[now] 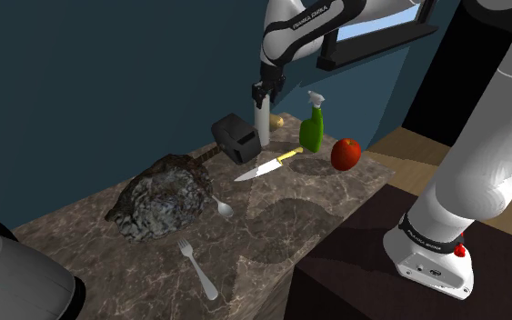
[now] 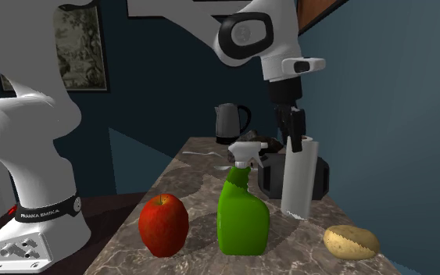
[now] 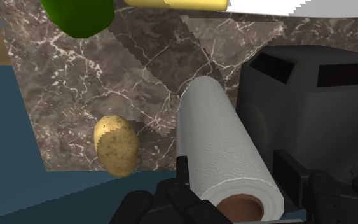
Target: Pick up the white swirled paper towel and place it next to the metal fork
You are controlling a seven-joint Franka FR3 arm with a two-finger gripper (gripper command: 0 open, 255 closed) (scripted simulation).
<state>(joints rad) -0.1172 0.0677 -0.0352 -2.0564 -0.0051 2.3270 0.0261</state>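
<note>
Currently pinching the paper towel roll [image 3: 222,146] near its upper end, pressing the black fingers [image 3: 289,170] of the gripper [image 3: 233,164] against opposite sides. Clasping a white cylinder, embossed with faint swirls, with a brown cardboard core showing at the top. Holding it upright, base seemingly resting on the veined brown marble counter [image 3: 152,83], just beside the hammer [image 3: 311,95], a dark grey block head with a brown handle. Moving outward, finding a lumpy tan potato [image 3: 116,145] near the hammer, beyond the roll; a glossy green spray bottle [image 2: 241,211] and a round red apple [image 2: 164,225] farther from the hammer; a yellow-handled, pointed knife [image 1: 265,166] lying near the hammer; a slim grey metal fork [image 1: 197,270] lying well apart from the hammer.
</note>
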